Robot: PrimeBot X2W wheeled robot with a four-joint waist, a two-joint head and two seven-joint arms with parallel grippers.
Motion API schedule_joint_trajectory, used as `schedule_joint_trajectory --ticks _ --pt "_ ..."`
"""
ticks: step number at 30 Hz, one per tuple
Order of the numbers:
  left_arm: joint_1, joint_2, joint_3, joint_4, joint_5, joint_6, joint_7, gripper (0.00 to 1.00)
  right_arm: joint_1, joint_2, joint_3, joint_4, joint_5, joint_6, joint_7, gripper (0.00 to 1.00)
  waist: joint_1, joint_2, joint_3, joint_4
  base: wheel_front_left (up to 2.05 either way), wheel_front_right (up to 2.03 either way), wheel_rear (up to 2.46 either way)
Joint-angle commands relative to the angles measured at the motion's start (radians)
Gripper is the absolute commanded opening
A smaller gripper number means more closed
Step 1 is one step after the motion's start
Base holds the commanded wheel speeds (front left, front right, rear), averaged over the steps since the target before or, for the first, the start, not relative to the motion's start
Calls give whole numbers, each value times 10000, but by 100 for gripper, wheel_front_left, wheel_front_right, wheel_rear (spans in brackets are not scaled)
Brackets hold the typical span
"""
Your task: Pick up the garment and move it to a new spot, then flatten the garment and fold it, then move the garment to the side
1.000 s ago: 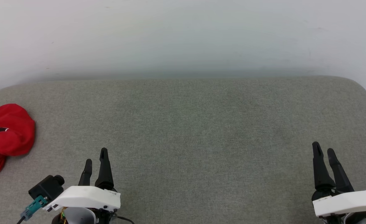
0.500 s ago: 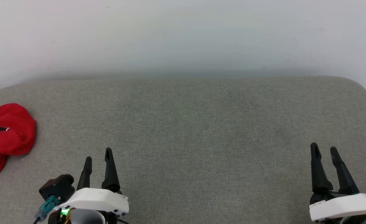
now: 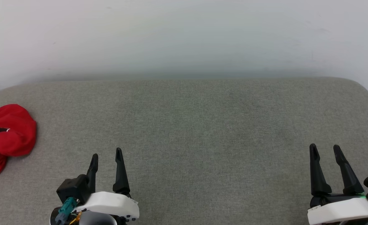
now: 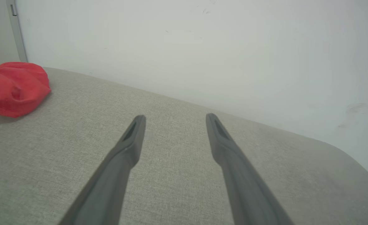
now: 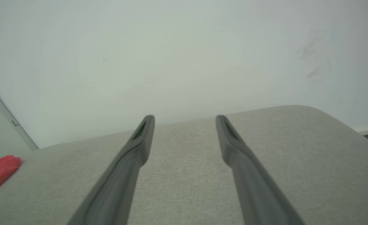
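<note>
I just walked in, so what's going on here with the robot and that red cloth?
Nothing is being handled yet. The red garment lies crumpled at the left edge of the grey upholstered surface. The left gripper and right gripper are both open and empty, apart from the garment, with the left one nearer to it.

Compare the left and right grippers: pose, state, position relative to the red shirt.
Left gripper is at the head view's lower left, nearer the garment; right gripper is at the lower right, far from it. Left gripper's fingertips sit uneven in that view; right gripper's are about level. Shared: both open, empty, over the grey surface, fingers toward the wall.
</note>
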Motion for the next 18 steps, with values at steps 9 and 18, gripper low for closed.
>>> schedule_joint_trajectory --ticks 9,18 --pt "104 63 -186 -109 933 93 -271 100 210 -24 87 -337 -917 -3 -264 100 0 0 -14 27 0 0 0" --pt "213 22 -241 -184 1468 34 -460 100 363 -23 144 -433 -1521 -3 -464 100 0 0 -65 37 0 0 0"
